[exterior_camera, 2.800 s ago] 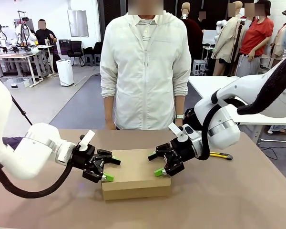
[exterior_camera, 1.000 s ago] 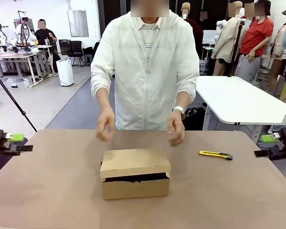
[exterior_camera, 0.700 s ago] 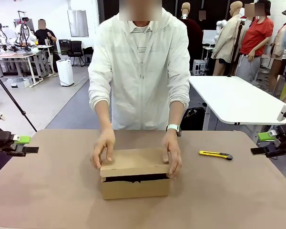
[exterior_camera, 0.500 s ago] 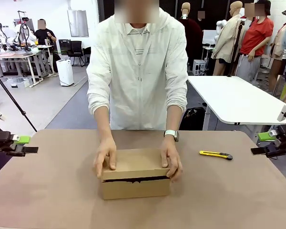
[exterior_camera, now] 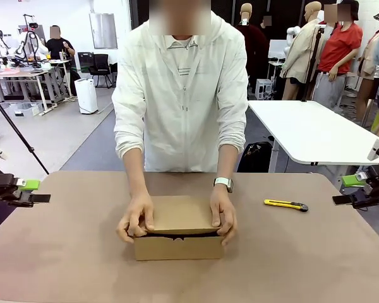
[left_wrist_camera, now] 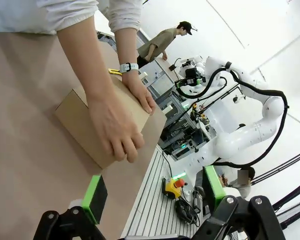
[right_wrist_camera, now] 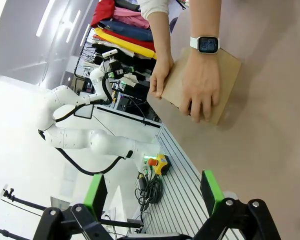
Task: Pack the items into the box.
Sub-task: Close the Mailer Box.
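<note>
My left fingers (exterior_camera: 26,191) hang spread and empty off the desk's left edge, and my right fingers (exterior_camera: 355,191) hang the same way, wide apart and holding nothing, off its right edge. The box (exterior_camera: 179,237) sits between them at the middle of the desk (exterior_camera: 290,265), toward the near side, well apart from both sets of fingers. Its flap lid is pressed down, with only a thin dark gap along the front. The person's hands clasp it, one (exterior_camera: 136,218) on its left end, the other (exterior_camera: 223,216) on its right end, palms on the lid and fingertips curled over the front edge. Farther right, a yellow utility knife (exterior_camera: 285,204) lies on the desk between the box and my right fingers.
</note>
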Tool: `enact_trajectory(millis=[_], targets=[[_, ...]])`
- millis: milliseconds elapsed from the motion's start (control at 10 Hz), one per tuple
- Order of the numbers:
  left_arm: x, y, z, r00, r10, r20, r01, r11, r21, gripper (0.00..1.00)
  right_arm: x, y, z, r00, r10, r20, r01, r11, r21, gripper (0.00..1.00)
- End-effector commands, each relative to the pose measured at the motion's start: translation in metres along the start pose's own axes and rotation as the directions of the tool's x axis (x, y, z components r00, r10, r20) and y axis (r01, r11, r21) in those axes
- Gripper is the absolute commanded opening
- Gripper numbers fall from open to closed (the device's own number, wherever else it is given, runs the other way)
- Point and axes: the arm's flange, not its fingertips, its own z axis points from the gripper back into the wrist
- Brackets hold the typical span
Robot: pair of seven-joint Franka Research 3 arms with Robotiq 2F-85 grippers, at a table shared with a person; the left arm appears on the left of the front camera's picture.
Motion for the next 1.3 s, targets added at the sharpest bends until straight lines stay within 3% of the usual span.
enact_trajectory(millis=[0, 1200], targets=[[-0.0012, -0.0016, 0.0028, 1.000, -0.004, -0.008, 0.004, 1.000, 0.004, 1.00, 0.0033, 0.0038, 0.0014, 1.000, 0.001, 0.004, -0.002, 1.000, 0.010, 1.00], [-0.0012, -0.0016, 0.0028, 1.000, -0.004, -0.008, 0.004, 1.000, 0.004, 1.00, 0.0033, 0.0038, 0.0014, 1.000, 0.001, 0.004, -0.002, 1.000, 0.010, 1.00]])
